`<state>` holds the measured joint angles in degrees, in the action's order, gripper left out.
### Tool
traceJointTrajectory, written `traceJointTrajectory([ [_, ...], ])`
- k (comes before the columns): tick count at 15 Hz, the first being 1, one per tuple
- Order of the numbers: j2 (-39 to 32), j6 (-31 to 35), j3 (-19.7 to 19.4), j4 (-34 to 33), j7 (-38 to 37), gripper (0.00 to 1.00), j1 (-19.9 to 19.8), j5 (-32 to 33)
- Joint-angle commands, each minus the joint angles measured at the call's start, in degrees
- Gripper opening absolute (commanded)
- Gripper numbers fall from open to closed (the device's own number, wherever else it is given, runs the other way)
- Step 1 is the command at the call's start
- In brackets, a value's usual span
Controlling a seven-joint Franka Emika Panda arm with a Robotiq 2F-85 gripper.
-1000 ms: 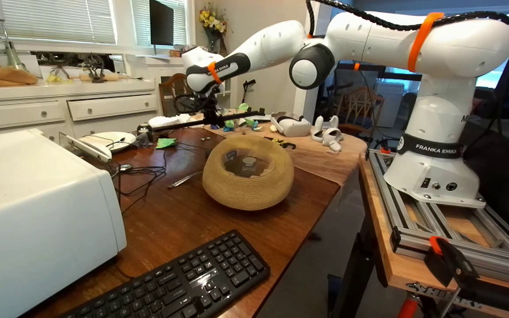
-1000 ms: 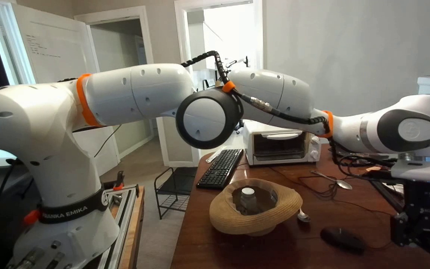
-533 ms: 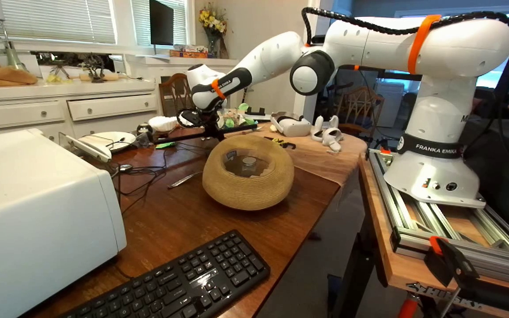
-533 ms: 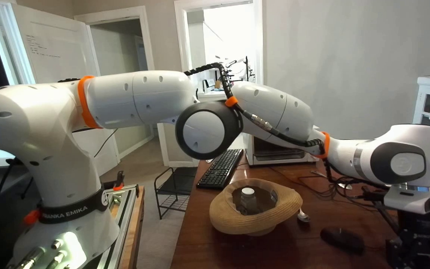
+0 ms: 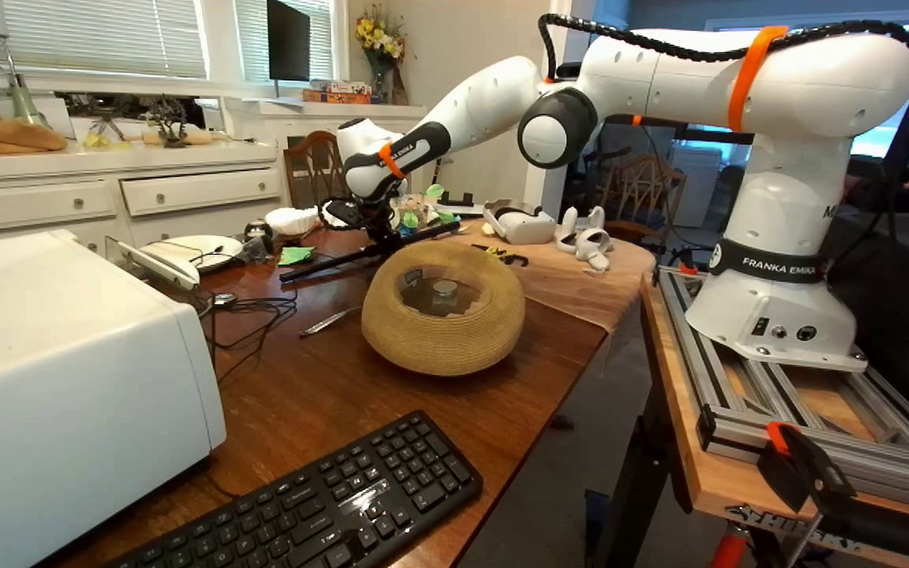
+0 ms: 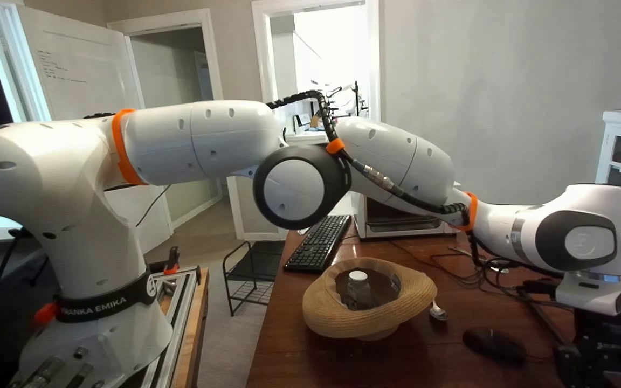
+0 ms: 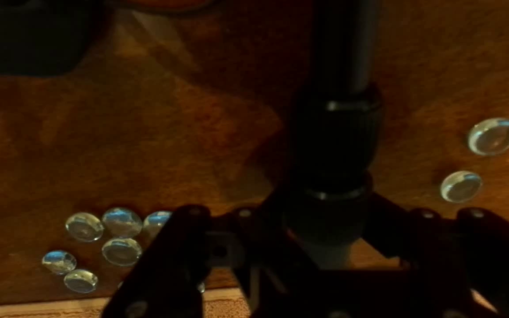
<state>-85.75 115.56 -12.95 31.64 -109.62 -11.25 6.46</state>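
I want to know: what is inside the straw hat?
Inside the upturned straw hat stands a clear jar with a white lid, and a label is also visible. The near brim covers the jar's foot; anything under it is hidden.

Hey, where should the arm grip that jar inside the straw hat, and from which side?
Probably by the pale lid of the jar, from straight above: the jar stands upright, lid up, and the upturned straw hat surrounds its body, likely blocking a side approach. The end effector has let go of a black rod, so that would not have to be put down first.
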Motion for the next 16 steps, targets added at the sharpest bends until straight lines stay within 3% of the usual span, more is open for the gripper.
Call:
traceJointTrajectory([
  [1, 0.1, -1.3, 0.4, -0.9, 0.5, 0.67, -0.7, -0.1],
  [5, 2.2, -2.1, -0.8, -0.8, 0.1, 1.0, -0.1, 0.4],
  [8, 3.8, 0.9, -0.6, -1.4, 2.4, 1.0, 0.1, 0.2],
  [14, 7.8, 2.8, 1.6, -0.8, -5.9, 1.0, -3.1, -5.7],
  [16, 7.4, 1.1, 0.7, -1.7, -4.1, 1.0, -2.4, -4.6],
])
